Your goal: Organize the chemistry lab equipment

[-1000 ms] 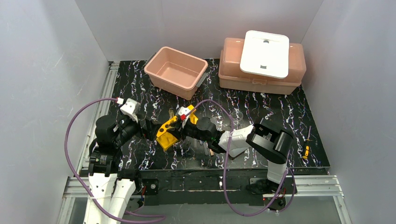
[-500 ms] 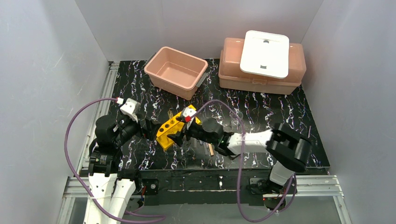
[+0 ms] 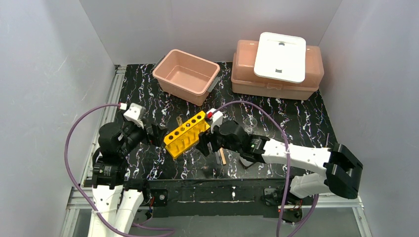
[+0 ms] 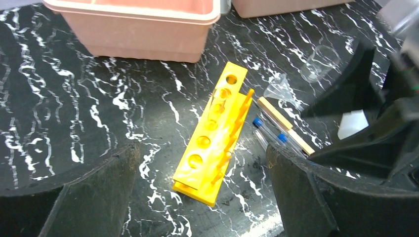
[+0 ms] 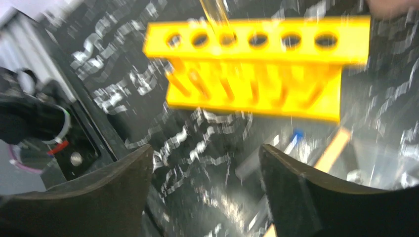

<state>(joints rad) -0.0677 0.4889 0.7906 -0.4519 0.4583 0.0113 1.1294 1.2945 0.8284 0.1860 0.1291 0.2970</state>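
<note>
Two spread, empty claws flank the yellow holed test-tube rack (image 3: 187, 133) on the black marbled table (image 3: 296, 123). The left gripper (image 3: 157, 134) is near its 9 o'clock and the right gripper (image 3: 204, 144) near its 4 o'clock. One clear glass tube (image 5: 216, 14) stands in the rack. Blue-tipped pipettes (image 4: 267, 132) and a wooden stick (image 4: 285, 125) lie side by side at its 4 o'clock.

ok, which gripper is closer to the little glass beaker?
Right. The right gripper hangs at the yellow rack's right side, the beaker a little beyond it to the right. The left gripper is across the rack, on its left, farther away.
</note>
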